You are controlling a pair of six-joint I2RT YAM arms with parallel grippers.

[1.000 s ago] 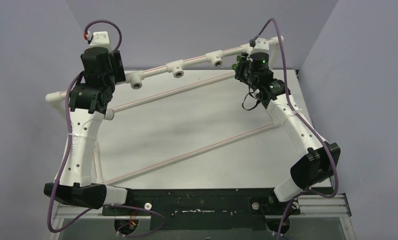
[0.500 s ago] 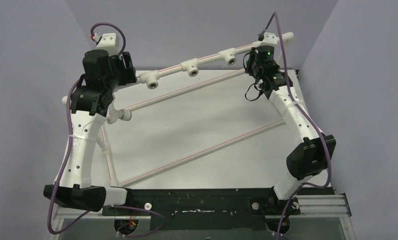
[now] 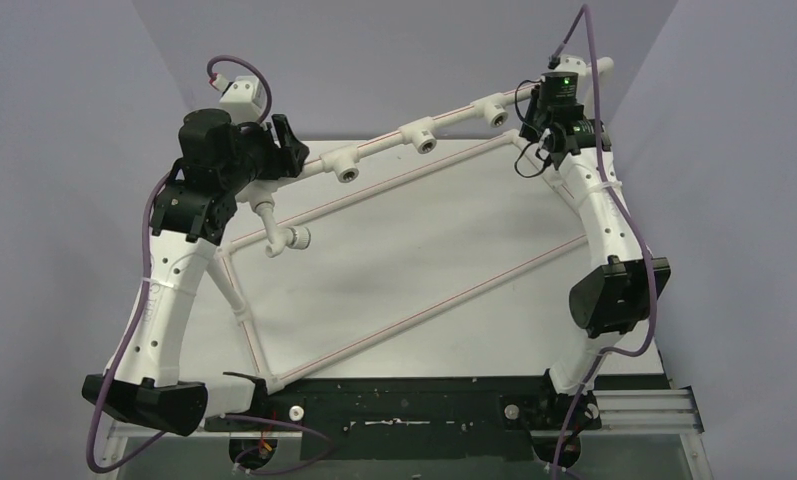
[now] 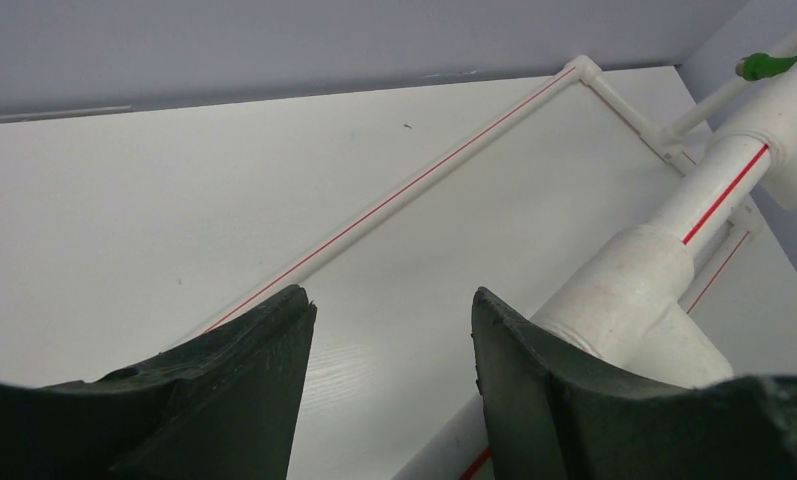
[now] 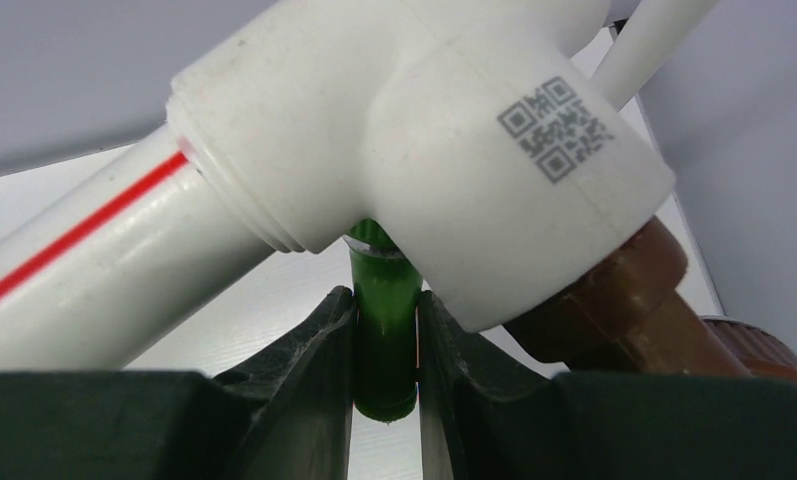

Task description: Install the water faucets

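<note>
Right wrist view: the green faucet [image 5: 384, 345] stands upright below a white tee socket [image 5: 444, 150], its top hidden behind the socket. The right hand [image 5: 385, 300] is clamped on its stem. The reddish-brown faucet [image 5: 624, 320] sits at the tee's end, just beside it. The left hand [image 4: 392, 305] has its fingers apart, with the white surface [image 4: 174, 200] between them and, low down beside one finger, part of a pipe.

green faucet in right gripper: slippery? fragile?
Likely slippery: the green faucet looks glossy and smooth, and the right gripper pinches only its narrow stem, so it may twist in the grip. Probably light and stiff, being moulded plastic. Its top meets the white tee; forcing might crack it.
</note>
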